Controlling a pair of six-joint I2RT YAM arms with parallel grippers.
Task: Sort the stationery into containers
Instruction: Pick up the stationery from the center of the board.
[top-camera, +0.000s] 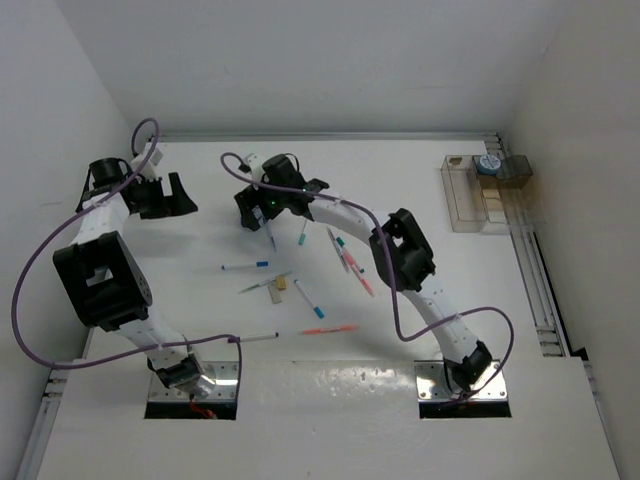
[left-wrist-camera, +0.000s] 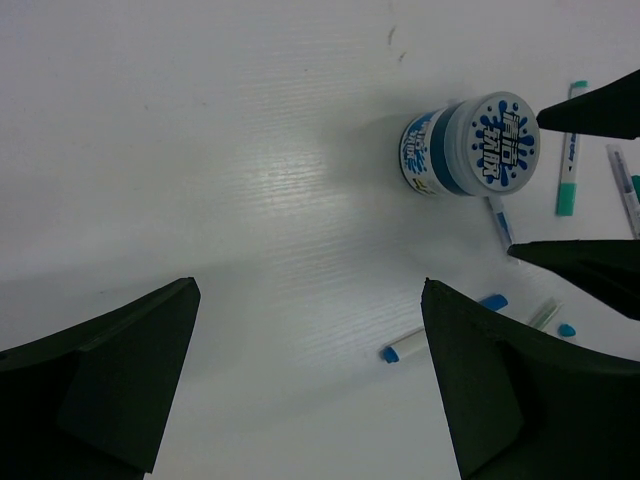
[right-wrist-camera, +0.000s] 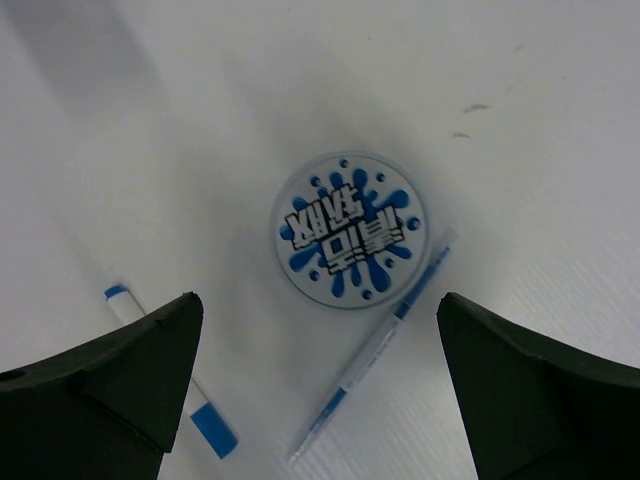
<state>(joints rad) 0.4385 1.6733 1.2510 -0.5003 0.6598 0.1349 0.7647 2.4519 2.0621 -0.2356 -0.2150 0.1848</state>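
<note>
White table (top-camera: 420, 170). Joined containers (top-camera: 462, 205) sit at the far right edge, with a blue-grey roll (top-camera: 488, 163) at their far end. Left gripper (left-wrist-camera: 310, 380): jaws wide, empty. Right gripper (right-wrist-camera: 320, 400): jaws wide, empty, above the blue-splash round tub (right-wrist-camera: 348, 230), which stands on the table. Pens (top-camera: 325, 329) lie scattered mid-table.

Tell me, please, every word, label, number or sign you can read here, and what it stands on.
Lid of the round tub: white stylised characters on a blue splash, not Latin script; I cannot read them reliably.
Its side label: blue print, too blurred to read.
Barrel of the teal-capped pen: dark print, too small to read.
No other text shows.
</note>
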